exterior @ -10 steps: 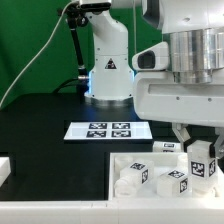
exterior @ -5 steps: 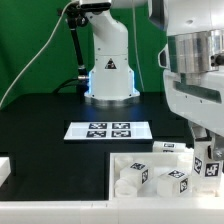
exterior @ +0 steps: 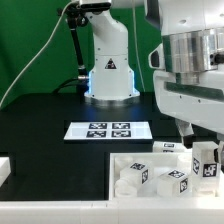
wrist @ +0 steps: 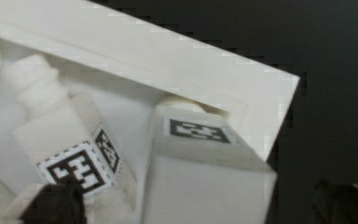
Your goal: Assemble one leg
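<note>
Gripper (exterior: 203, 150) turns almost in place at the right of the frame. It now hangs over the leg (exterior: 205, 168), which stands in the tray (exterior: 113, 172) at the lower right of the exterior view. In the wrist view its dark fingertips (wrist: 51, 203) are spread wide, one on each side of the leg, and neither visibly touches it. Other legs (exterior: 140, 178) lie loose in the tray, and the marker board (exterior: 108, 130) sits mid-frame. The opening fingers look to have just let go of the leg after turning it, with turning back and closing to twist it again likely next.
</note>
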You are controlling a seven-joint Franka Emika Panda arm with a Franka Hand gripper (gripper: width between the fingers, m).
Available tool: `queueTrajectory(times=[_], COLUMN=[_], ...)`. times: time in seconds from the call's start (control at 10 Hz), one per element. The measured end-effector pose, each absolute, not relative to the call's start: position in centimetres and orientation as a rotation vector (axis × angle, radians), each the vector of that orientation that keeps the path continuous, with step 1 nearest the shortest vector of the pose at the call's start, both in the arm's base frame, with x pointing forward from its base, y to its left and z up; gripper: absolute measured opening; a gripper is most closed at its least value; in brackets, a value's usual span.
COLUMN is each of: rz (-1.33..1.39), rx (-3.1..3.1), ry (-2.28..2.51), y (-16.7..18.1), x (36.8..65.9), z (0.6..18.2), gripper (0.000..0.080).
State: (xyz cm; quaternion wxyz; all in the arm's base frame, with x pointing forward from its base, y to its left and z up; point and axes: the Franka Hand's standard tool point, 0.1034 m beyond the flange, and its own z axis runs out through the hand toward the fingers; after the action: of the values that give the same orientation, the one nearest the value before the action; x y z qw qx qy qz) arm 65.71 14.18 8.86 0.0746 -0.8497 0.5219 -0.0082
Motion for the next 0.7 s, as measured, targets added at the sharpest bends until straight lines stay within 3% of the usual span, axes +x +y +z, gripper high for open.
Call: queueTrajectory(times=[0.4,0.7], rz=[-0.056,-0.109], rx=[-2.747,-2.987], ry=[1.197,0.632], y=[14.16,14.57], x=[65.72,65.59], z=[8.85,8.95], gripper=[0.0649,0.0649])
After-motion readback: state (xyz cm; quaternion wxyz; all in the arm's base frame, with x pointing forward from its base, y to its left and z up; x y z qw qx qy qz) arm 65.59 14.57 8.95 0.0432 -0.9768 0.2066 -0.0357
